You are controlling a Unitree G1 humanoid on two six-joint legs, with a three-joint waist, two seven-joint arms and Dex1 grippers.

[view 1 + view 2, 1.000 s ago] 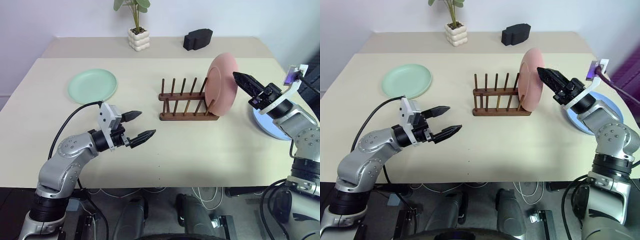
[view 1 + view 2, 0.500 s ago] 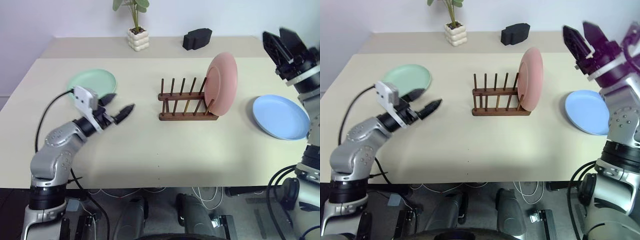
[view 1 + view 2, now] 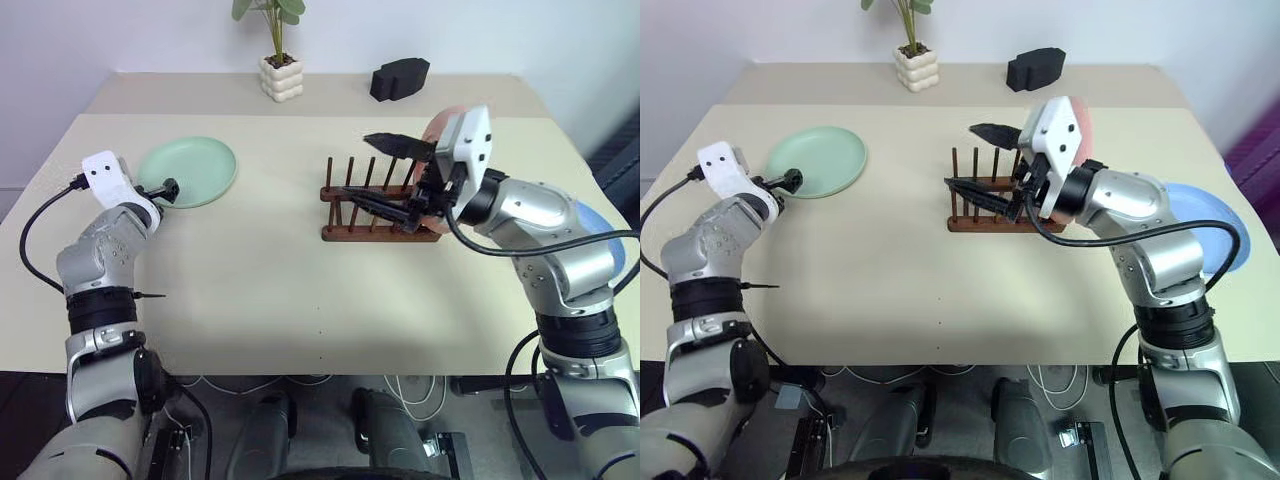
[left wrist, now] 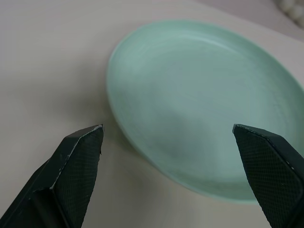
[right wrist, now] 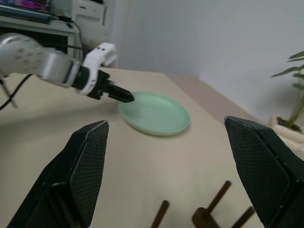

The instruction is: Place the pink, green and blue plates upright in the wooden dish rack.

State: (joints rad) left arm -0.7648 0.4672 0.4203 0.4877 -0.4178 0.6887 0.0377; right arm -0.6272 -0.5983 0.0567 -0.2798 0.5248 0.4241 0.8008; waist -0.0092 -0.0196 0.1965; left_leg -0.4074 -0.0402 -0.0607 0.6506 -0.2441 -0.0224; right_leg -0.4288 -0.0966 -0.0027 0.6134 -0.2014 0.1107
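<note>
The green plate (image 3: 190, 171) lies flat at the table's left. My left gripper (image 3: 165, 190) is at its near-left rim, open, and its fingers (image 4: 76, 161) straddle that rim without touching it. The wooden dish rack (image 3: 372, 206) stands at the middle. The pink plate (image 3: 1086, 127) stands upright at the rack's right end, mostly hidden behind my right hand. My right gripper (image 3: 358, 163) hovers open over the rack, pointing left, with nothing between its fingers. At the right lies the blue plate (image 3: 1225, 225), flat and partly covered by my right arm.
A potted plant (image 3: 278, 72) and a black lumpy block (image 3: 399, 78) stand at the back of the table. A black cable loops from my left wrist near the table's left edge. Bare tabletop spreads between the green plate and the rack.
My left gripper swung left and away to the green plate's rim. My right gripper left the pink plate, rose at the right, then swept left over the rack.
</note>
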